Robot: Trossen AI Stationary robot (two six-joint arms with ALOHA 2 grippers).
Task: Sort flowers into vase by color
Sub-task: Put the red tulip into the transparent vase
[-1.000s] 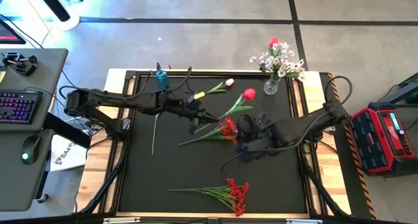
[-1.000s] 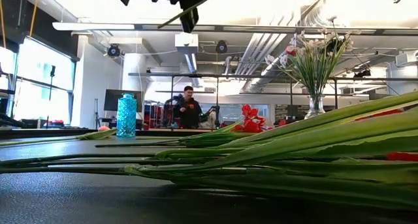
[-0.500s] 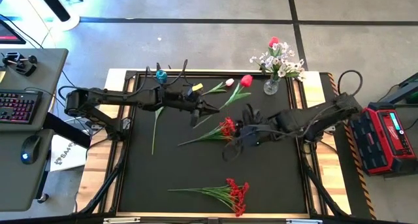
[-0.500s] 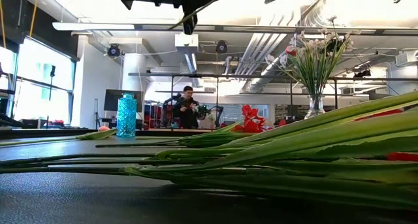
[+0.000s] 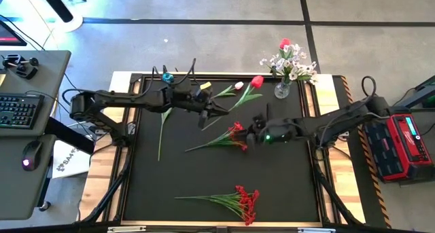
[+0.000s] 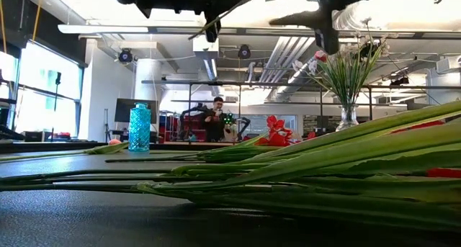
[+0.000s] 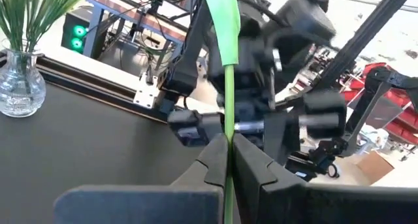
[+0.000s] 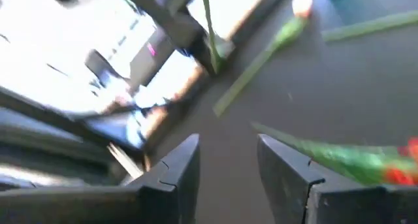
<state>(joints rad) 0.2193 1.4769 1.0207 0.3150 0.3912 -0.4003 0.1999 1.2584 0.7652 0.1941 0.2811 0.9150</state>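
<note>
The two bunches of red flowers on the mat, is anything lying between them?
No. In the high view only bare black mat lies between the upper red bunch and the lower red bunch.

Both arms are matte black, built of slim tubular links with blocky joint housings. Black cables loop loosely off the left arm (image 5: 129, 100) and arch above the right arm (image 5: 340, 117). A small green light glows on the right wrist housing (image 5: 268, 136). The fingers (image 8: 297, 178) are dark, flat and angular.

high: straight down on black-topped desk (image 5: 204, 172) | low: desk-level, facing room | wrists: close | shared: clear glass vase (image 5: 282, 90)
</note>
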